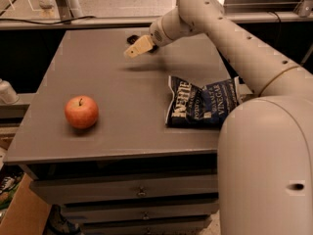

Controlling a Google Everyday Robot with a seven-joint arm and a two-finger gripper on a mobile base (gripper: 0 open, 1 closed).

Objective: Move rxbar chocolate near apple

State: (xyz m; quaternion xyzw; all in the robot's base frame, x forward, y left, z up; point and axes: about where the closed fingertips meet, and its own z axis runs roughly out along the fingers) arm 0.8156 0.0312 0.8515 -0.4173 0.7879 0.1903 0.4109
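The apple (pixel 81 112), red-orange with a short dark stem, stands on the grey table (pixel 122 97) at the front left. A small dark flat object, apparently the rxbar chocolate (pixel 132 38), lies near the table's far edge, partly hidden behind the gripper. My gripper (pixel 133 50) hangs over the far middle of the table, just in front of the dark bar and pointing down to the left. It is far from the apple. I cannot see whether it touches the bar.
A dark blue Kettle chip bag (pixel 203 102) lies on the right side of the table. My pale arm (pixel 244 48) crosses above the table's right edge. Drawers (pixel 141 192) sit under the tabletop. A counter runs behind the table.
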